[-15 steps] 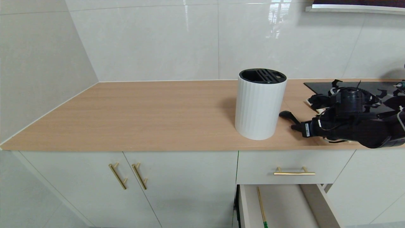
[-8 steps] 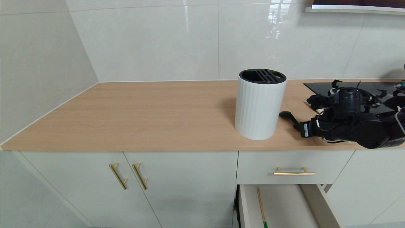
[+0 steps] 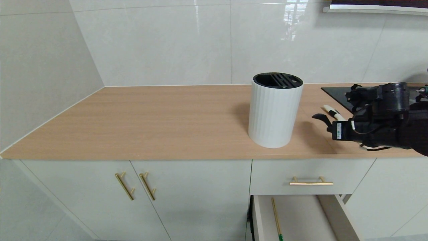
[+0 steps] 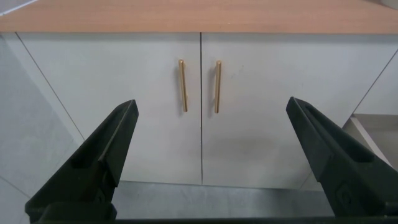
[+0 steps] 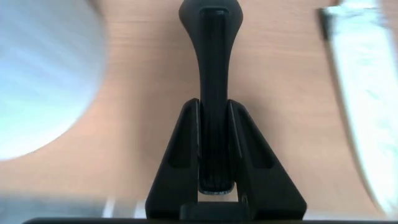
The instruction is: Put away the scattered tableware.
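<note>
Running along glossy white wall tiles, the wooden counter (image 3: pixel 150 124) takes up most of the head view, with white cabinet doors (image 3: pixel 160 197) and gold bar handles underneath. Further right there's a closed drawer, and below it an open drawer (image 3: pixel 301 217) with a chopstick (image 3: pixel 276 216) lying inside. A tall white ribbed holder (image 3: pixel 272 117) with a slotted black top stands upright on the counter. A black cooktop (image 3: pixel 336 92) sits at the far right near the wall.

The thing being handled is a black-handled utensil (image 3: pixel 320 117). The bowl shows, smooth and dark with a rounded end pointing toward the holder. The working end sticks out of the fingers, so it's a spoon. The right pincer (image 3: pixel 329 124) is clamped on it, both fingers tight against the handle's sides. It holds the handle up off the counter, to the right of the holder and apart from it. A white utensil (image 3: pixel 331 112) with a dark band lies on the counter just beyond, beside the cooktop.

The left pincer (image 4: pixel 211 112) is down in front of the cabinet doors, fingers spread wide with nothing between them.

A second ago the spoon was low at the counter, right by the holder's base. Now the right arm has lifted it and pulled it back to the right, so more of the white utensil shows.
</note>
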Tool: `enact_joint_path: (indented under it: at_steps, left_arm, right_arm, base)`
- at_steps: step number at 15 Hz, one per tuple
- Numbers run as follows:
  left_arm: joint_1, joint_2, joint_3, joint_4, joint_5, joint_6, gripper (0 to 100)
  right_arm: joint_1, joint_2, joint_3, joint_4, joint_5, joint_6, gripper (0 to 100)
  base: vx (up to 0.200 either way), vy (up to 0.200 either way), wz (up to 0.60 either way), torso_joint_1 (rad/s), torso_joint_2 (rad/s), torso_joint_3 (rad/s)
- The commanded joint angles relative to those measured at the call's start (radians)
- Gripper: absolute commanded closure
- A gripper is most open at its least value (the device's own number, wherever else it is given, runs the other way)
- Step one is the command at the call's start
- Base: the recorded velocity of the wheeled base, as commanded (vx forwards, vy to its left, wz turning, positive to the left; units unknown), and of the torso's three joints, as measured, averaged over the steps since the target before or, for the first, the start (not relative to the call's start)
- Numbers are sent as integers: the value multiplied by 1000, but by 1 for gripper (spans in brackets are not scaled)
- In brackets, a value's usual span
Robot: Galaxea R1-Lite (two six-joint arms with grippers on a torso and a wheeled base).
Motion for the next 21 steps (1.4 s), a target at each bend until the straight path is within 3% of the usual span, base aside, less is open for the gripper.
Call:
enact_joint_path:
  at_steps: [1,10,21]
  left_arm:
    - [1,0,0,0,0,1,0]
    - [1,0,0,0,0,1,0]
    - [1,0,0,0,0,-1,0]
  right_arm:
    - [4,-232,160,9,-14,13,100]
    - [30,-627,581,8,-6,-31,100]
    - [84,-629,648,5,2,-97,100]
  base:
    - [0,0,0,0,0,0]
    - [0,0,0,0,0,0]
    - [0,0,0,-150,376,225]
